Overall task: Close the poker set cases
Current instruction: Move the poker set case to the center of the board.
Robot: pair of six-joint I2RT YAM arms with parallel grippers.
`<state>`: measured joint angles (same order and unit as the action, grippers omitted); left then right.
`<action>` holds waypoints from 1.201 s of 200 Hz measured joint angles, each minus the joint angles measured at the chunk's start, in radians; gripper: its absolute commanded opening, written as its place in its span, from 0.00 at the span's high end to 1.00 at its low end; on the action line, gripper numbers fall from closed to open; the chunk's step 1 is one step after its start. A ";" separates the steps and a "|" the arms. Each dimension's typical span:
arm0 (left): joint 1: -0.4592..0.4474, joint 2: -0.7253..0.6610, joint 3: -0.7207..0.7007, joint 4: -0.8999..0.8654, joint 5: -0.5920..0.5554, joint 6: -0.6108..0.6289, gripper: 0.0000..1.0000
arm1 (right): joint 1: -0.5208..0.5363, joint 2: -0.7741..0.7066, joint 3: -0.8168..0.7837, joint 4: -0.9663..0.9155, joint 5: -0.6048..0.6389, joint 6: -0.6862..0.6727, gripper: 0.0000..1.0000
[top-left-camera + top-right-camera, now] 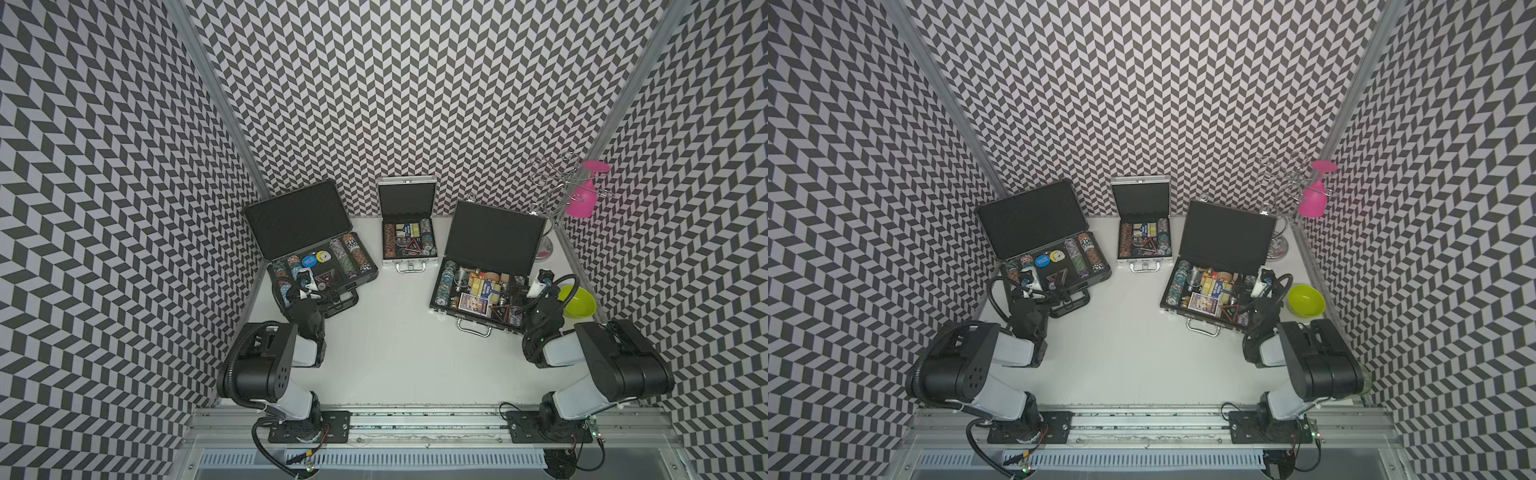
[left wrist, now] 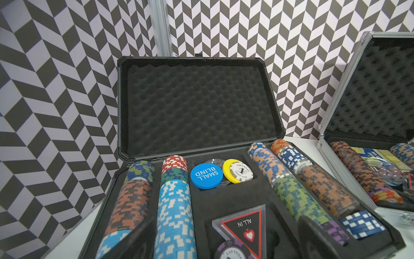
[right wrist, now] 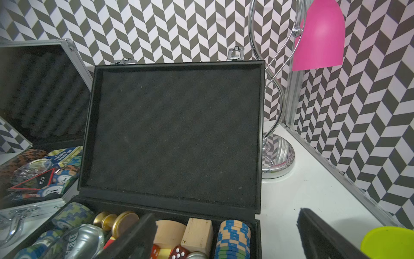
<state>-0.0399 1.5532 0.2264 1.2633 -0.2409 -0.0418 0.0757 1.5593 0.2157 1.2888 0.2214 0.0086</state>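
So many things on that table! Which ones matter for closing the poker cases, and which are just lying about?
For the job: large black plastic case, small silver aluminium case, black case with silver fittings, all open.
Just lying about: lime-green bowl, chrome glass rack, pink glass hanging on it.

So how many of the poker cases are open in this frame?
3, all with lids raised: the large black plastic case on the left, the small silver case at the back middle, and the black case with silver fittings on the right. No others are visible.
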 measured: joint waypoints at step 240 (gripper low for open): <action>-0.080 -0.005 -0.021 0.054 -0.109 0.030 0.00 | 0.034 -0.212 0.091 -0.260 -0.041 -0.023 0.01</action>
<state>-0.1200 1.5486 0.2058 1.3170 -0.3504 -0.0116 0.1093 1.3476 0.3065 1.0290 0.1806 -0.0143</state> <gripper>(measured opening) 0.998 0.993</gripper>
